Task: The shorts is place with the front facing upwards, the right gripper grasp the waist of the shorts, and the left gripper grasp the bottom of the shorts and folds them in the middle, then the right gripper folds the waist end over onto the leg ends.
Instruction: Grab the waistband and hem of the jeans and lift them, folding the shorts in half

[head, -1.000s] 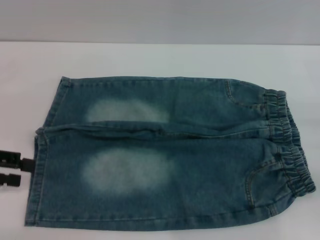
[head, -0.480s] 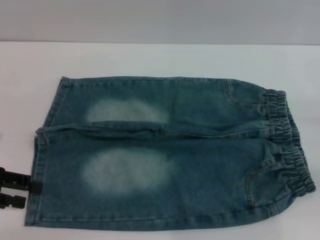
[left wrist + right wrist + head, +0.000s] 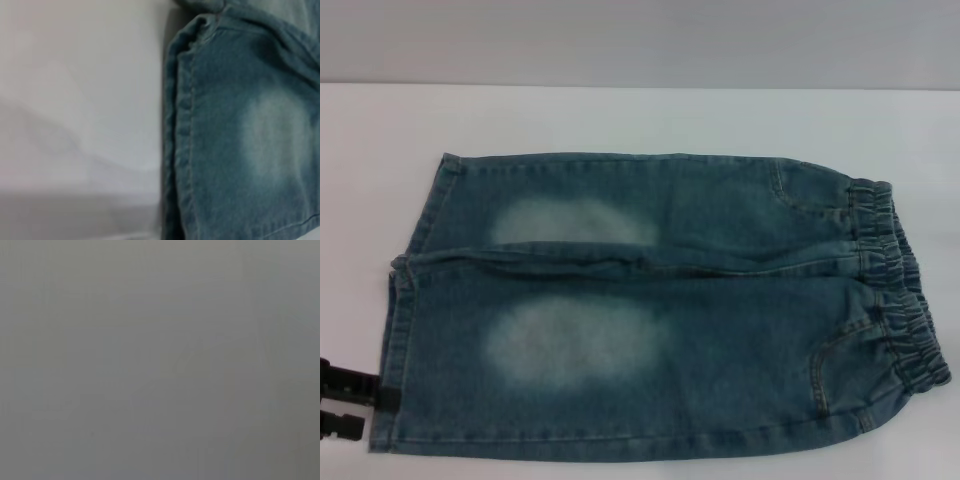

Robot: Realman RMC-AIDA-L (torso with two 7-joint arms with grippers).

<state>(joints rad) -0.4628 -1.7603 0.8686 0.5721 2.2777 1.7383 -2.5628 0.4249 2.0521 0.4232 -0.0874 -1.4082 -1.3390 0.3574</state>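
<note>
My head cam gives soft, even light w/ no glare; the white table (image 3: 620,120) is bright, almost washed out, and the shorts (image 3: 650,310) look slightly blurry w/ barely any shadow. Left wrist cam is close and out of focus, w/ grey shade along the hem. Right wrist cam: flat dim grey, nothing resolved.

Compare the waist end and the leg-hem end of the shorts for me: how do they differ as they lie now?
The waist of the shorts is puckered, gathered elastic on the robot's right; the leg ends are straight stitched hems on its left. The waist is narrower, the leg ends spread wider. Nothing is near the waist; the left gripper, fingers parted, sits beside the near leg's hem. Both lie flat on the white table, same blue-green denim.
</note>
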